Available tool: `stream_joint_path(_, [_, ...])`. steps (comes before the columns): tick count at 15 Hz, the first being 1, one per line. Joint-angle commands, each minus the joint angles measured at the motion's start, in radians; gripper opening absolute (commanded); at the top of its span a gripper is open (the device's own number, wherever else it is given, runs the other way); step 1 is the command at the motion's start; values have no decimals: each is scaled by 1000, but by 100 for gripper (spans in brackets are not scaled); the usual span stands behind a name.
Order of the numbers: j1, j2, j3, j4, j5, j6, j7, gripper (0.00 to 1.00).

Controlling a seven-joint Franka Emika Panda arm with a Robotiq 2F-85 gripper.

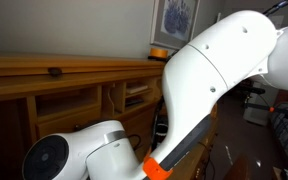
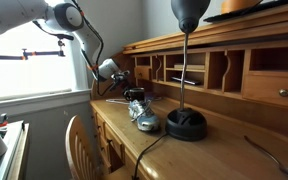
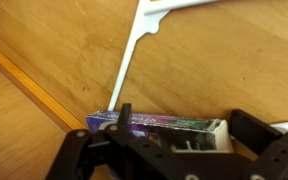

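I hold the pincer (image 3: 166, 140) wide open, empty, above the purple box (image 3: 164, 124) on the table (image 3: 214, 70). Looks like the grasp stage; closing needs centring.

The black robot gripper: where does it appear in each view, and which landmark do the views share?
In an exterior view: the black robot gripper hangs left of centre, low over the brown wooden desk, left of the black desk lamp.
In an exterior view: not visible; the white robot arm fills the picture.
Wrist view: bottom edge, by a small purple-and-green printed box.
Shared landmark: the brown wooden desk.
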Motion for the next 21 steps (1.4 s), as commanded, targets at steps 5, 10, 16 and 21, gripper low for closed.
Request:
stream_joint_path(5, [-2,64,-21,70,2,100,-15,100])
stream_joint_path(10, [-1,71,-37,67,-5,183,-42,100])
stream_joint_path(16, [4,81,-55,77,4,206,-76,60])
stream_joint_path(21, [-4,81,-39,87,37,179,-134,35])
